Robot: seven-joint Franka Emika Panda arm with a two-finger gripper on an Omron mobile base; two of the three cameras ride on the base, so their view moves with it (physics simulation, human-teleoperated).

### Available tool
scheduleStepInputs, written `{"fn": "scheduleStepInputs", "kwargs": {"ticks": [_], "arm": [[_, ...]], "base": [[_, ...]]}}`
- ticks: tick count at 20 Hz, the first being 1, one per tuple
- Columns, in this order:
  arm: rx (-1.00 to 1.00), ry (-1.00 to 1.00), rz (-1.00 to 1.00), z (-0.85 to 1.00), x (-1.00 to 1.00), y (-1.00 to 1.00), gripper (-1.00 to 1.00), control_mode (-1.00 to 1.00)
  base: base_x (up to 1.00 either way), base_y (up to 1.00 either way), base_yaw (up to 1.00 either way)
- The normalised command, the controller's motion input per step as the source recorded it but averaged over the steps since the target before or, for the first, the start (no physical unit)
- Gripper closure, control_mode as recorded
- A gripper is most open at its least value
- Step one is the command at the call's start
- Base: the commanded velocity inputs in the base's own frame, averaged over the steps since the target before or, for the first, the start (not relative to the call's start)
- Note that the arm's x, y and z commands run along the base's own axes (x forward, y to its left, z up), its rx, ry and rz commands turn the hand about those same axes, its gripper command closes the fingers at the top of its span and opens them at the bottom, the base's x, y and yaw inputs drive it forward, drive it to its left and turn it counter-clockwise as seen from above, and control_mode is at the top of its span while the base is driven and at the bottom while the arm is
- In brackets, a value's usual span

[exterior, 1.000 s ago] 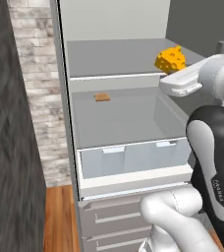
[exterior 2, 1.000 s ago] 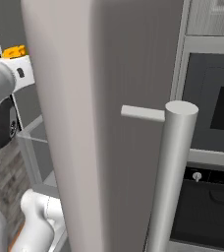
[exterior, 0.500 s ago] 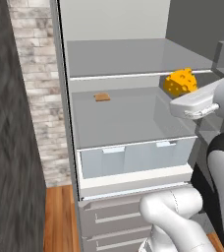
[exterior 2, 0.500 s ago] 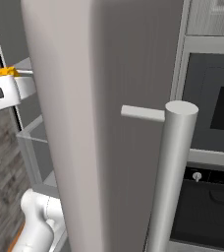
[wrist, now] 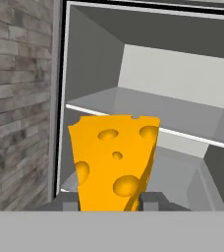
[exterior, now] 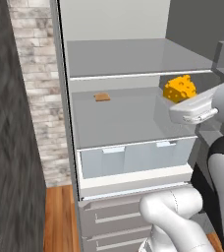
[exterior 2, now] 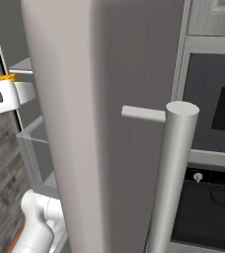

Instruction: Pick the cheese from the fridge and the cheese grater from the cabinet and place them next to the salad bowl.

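My gripper (wrist: 111, 199) is shut on the cheese (wrist: 115, 160), a yellow-orange wedge with round holes that stands upright between the fingertips (wrist: 151, 199). In the left base view the cheese (exterior: 179, 88) rides on top of the white hand, in front of the open fridge (exterior: 128, 120) at the height of its middle shelf, toward the right side. The right base view catches a sliver of the cheese (exterior 2: 6, 77) above the hand at the far left. The cheese grater, the cabinet and the salad bowl are out of view.
A flat brown slab (exterior: 102, 97) lies at the back of the middle shelf. Pale blue drawers (exterior: 133, 157) sit below it. The open fridge door (exterior 2: 85, 123) with its long bar handle (exterior 2: 171, 173) stands to my right, an oven (exterior 2: 218, 113) beyond it. A brick wall (exterior: 35, 98) flanks the left.
The hand has come down and drawn back out of the fridge with the cheese held in it. The slab and the shelves have not moved.
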Motion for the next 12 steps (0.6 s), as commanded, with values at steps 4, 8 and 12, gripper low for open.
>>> {"fn": "scheduleStepInputs", "kwargs": {"ticks": [4,8,12], "arm": [[0.00,-0.01,0.00,-0.12,-0.26,-0.04,1.00,-1.00],[0.00,0.01,-0.02,-0.18,-0.71,-0.08,1.00,-1.00],[0.00,0.01,-0.02,-0.14,-0.76,-0.01,1.00,-1.00]], "base": [[0.00,0.00,0.00],[0.00,0.00,0.00],[0.00,0.00,0.00]]}}
